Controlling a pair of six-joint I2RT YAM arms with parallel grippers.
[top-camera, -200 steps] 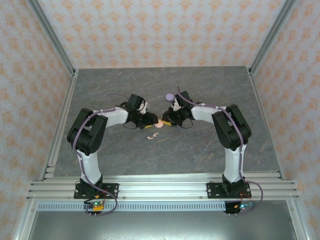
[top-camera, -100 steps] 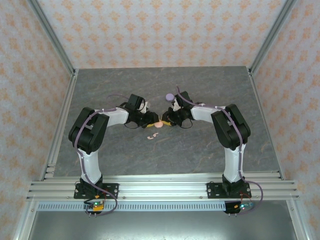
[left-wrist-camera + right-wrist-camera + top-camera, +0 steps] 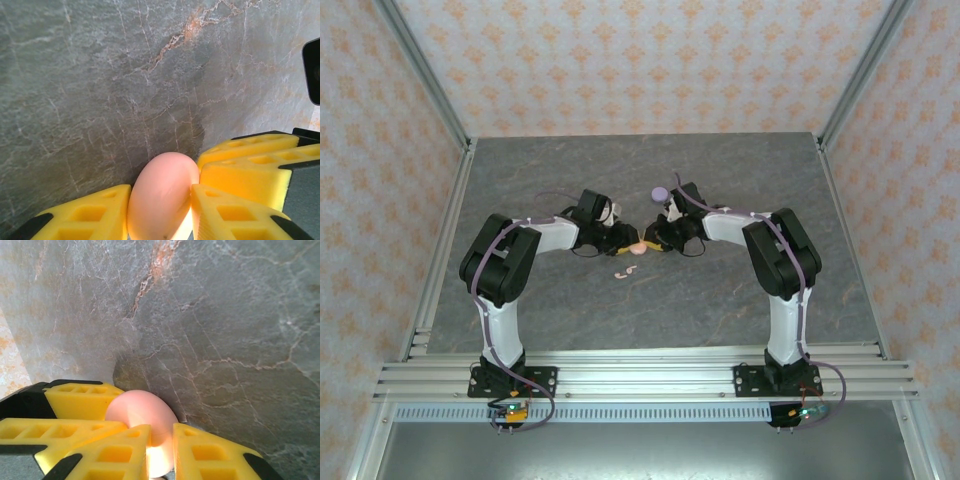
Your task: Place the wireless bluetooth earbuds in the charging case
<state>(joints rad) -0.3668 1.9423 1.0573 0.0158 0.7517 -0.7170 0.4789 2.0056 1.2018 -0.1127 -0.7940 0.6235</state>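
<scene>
A pale pink round charging case [image 3: 638, 246] sits mid-table between the two grippers, which meet on it. In the left wrist view the case [image 3: 161, 195] is pinched between my left gripper's [image 3: 160, 197] yellow fingers [image 3: 85, 215]. From the opposite side my right gripper [image 3: 161, 435] is shut on the edge of the same case [image 3: 142, 412]. In the top view the left gripper [image 3: 626, 240] and the right gripper [image 3: 651, 240] face each other. Two pale pink earbuds [image 3: 625, 270] lie loose on the table just in front of the case.
A lilac round case [image 3: 660, 194] stands behind the right wrist. A small white part sits on the left wrist. The grey marble table [image 3: 720, 310] is walled by a metal frame [image 3: 440, 250] on both sides.
My left gripper's fingers have drawn in onto the pink case, and the left arm has shifted slightly. The right gripper has kept its hold and place.
</scene>
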